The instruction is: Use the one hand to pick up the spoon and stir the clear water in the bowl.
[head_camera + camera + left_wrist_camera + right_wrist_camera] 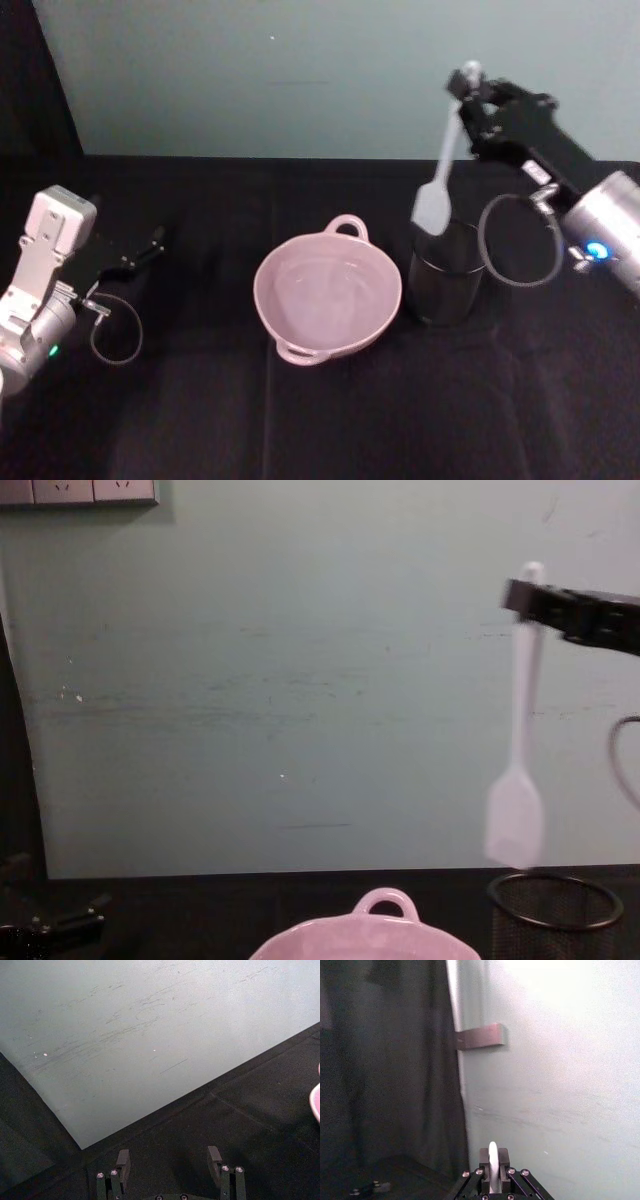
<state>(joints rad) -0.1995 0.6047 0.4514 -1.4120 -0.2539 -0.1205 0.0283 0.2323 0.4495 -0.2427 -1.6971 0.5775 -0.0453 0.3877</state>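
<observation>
A pale green wall (330,70) backs a black table (330,420). The pink bowl (328,292) of water (325,285) sits mid-table, just beside a mesh cup (446,272). Above the cup, the right hand (472,95) pinches the spoon (440,170) by its handle end, head hanging down. The left gripper (170,1160) rests spread apart at the table's left.

Bare test bench: black cloth (300,420), plain pale wall (250,680), wall sockets (80,490).
</observation>
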